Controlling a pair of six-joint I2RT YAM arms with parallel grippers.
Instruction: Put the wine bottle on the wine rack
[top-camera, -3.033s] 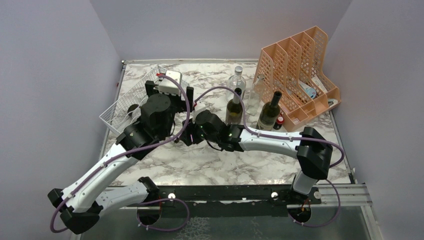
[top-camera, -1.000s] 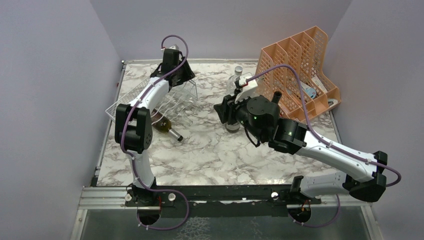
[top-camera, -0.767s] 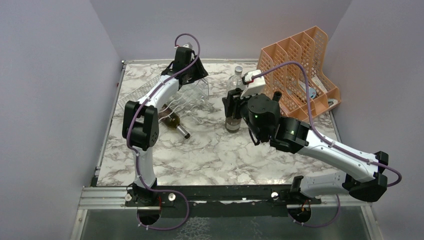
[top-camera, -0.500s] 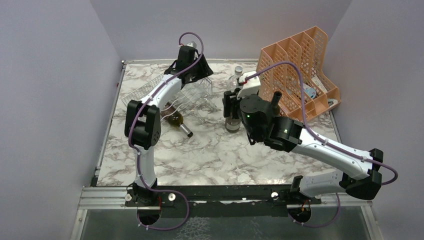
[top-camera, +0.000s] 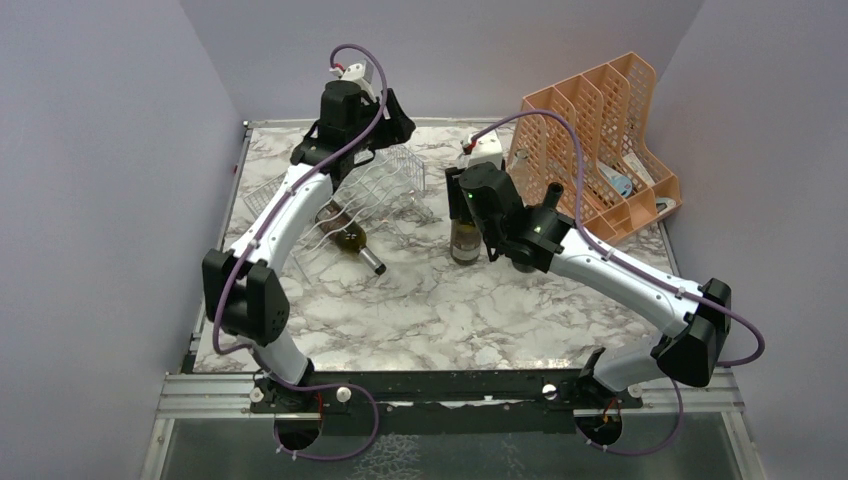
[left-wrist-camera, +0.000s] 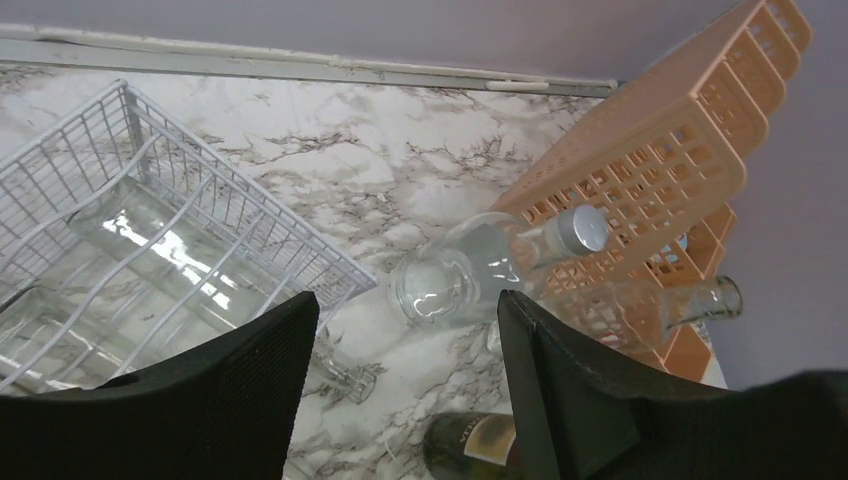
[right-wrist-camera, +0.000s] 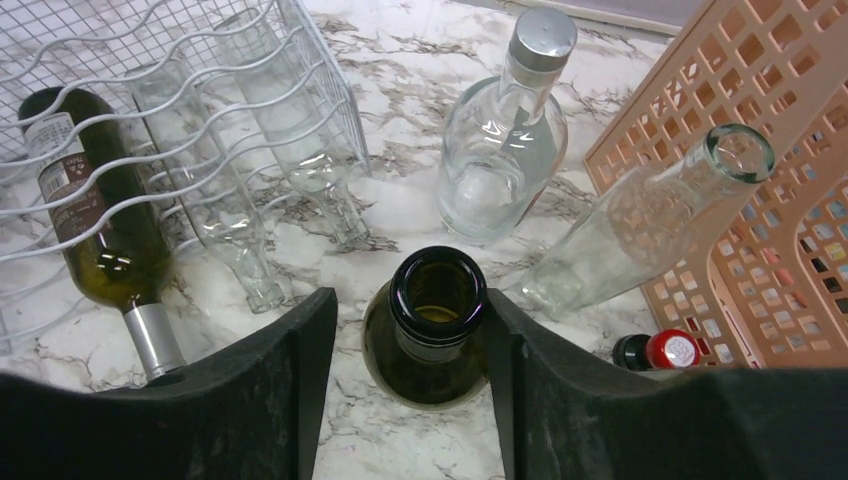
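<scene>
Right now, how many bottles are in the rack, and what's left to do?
Done: one green bottle and two clear bottles lie in the wine rack. In hand: the right end effector straddles the neck of an upright open wine bottle, jaws not closed on it; the left end effector hovers open, empty. Left: grip, lift, lay it in.

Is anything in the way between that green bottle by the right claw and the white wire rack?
Nothing visible does. Bare marble lies between the upright green bottle and the wire rack to its left. The rack already holds a dark bottle and two clear bottles.
</scene>
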